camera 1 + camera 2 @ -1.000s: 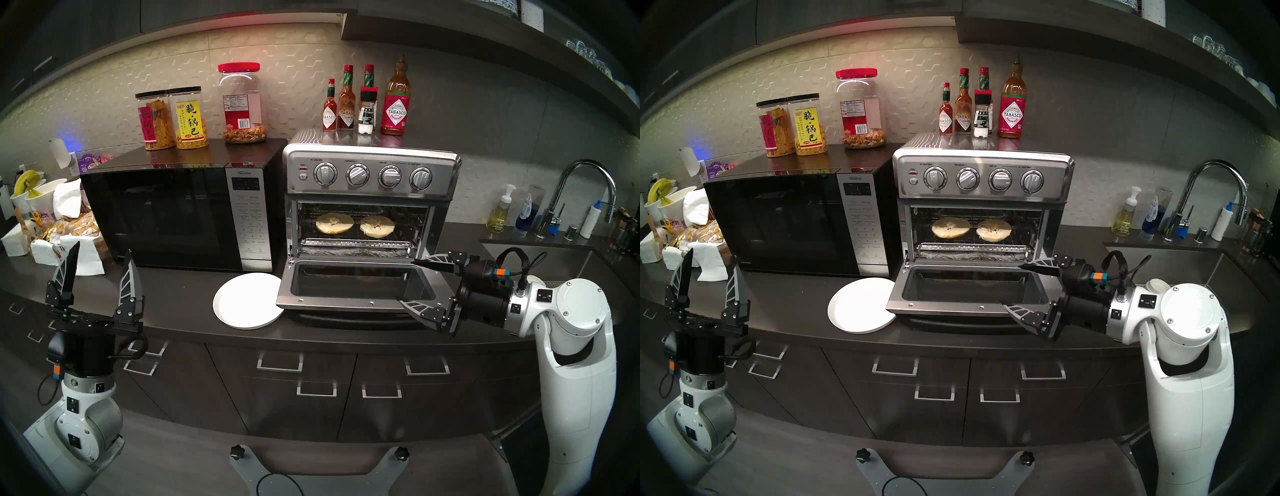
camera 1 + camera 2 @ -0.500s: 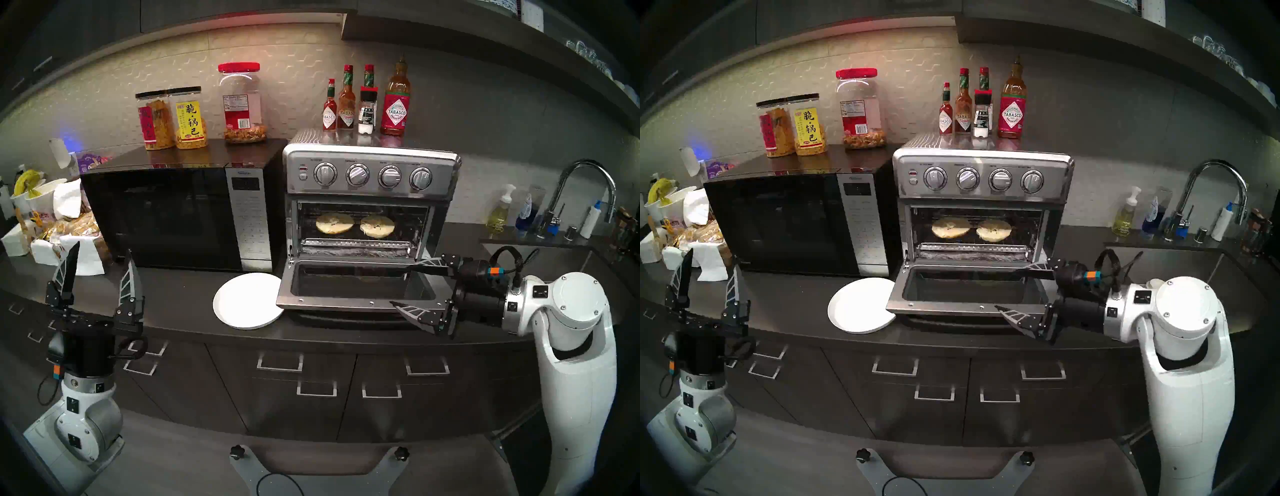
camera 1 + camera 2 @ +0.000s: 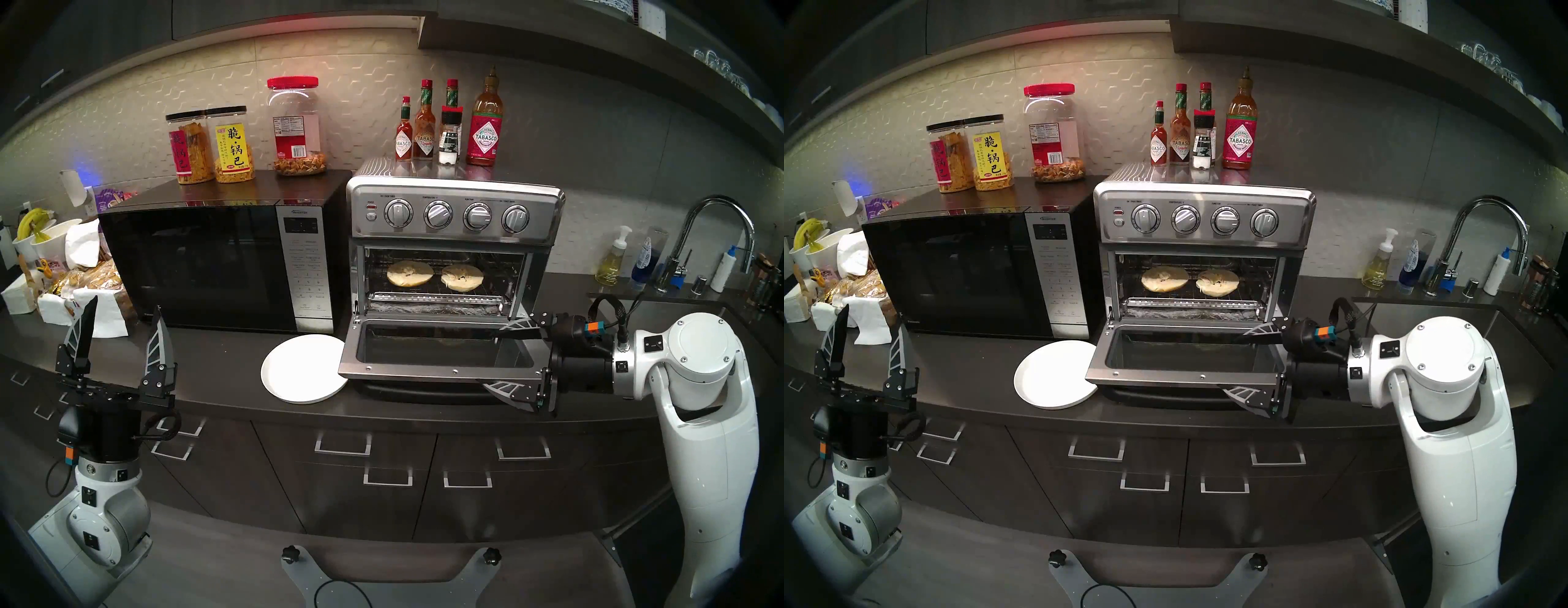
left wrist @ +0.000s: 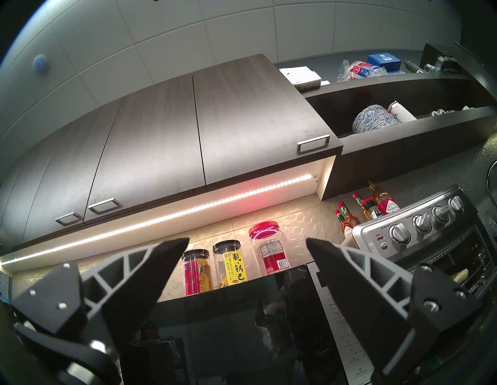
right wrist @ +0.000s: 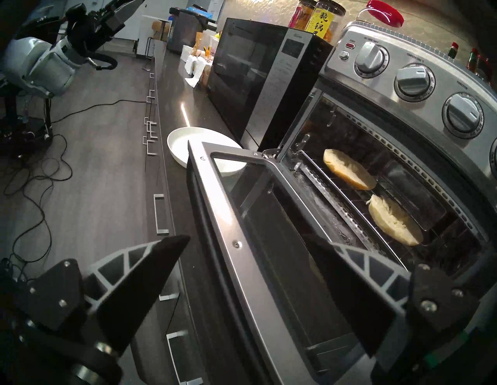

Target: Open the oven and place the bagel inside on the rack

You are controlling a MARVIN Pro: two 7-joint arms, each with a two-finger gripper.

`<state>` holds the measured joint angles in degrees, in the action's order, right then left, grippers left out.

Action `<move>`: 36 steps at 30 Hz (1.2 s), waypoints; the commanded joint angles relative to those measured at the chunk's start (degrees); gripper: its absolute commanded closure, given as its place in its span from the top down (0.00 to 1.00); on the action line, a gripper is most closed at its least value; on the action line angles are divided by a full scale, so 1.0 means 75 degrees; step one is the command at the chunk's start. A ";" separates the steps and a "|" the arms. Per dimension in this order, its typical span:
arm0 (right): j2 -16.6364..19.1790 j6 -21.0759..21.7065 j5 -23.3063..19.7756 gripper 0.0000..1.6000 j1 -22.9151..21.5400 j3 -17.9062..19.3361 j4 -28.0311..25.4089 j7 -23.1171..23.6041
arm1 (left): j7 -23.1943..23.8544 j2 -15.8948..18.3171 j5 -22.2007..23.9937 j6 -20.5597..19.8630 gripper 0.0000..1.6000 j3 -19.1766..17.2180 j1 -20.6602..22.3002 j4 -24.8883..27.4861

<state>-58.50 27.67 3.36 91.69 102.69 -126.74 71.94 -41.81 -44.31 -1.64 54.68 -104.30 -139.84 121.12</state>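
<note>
The stainless oven [image 3: 456,212] stands with its glass door [image 3: 424,374] dropped flat. Both bagel halves [image 3: 410,274] [image 3: 462,277] lie cut face up, side by side on the wire rack [image 3: 437,286]; in the right wrist view they are the bagel halves [image 5: 349,169] [image 5: 395,220]. My right gripper [image 3: 487,361] is open and straddles the door's right end, one finger over the glass and one below the front edge, holding nothing. Far left, my left gripper [image 3: 126,303] points upward, open and empty, in front of the microwave [image 4: 242,322].
A white plate [image 3: 303,369] sits empty on the counter, its edge under the door's left corner. A foil-lined tray [image 3: 437,303] lies below the rack. Sauce bottles [image 3: 483,127] top the oven, jars [image 3: 233,148] top the microwave [image 3: 199,263]. Sink and faucet [image 3: 717,229] are at right.
My right gripper has slid a little left and lower along the door's right end, and the arm behind it has levelled out. The left arm and the bagel halves have not moved.
</note>
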 commanded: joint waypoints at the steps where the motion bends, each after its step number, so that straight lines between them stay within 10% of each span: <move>1: 0.0220 0.0021 0.0054 1.00 -0.0401 -0.0060 -0.0056 0.0086 | 0.0006 0.0015 -0.0017 0.0027 1.00 -0.0042 0.0011 0.0155; 36: 0.0676 0.0309 0.0204 1.00 -0.0897 -0.0479 0.0108 0.0459 | -0.0079 0.0066 -0.0054 0.0025 1.00 -0.0033 -0.0010 0.0156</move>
<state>-55.34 31.47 5.04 87.04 100.16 -125.94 73.72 -42.45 -43.92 -1.94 54.68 -104.27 -140.02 121.12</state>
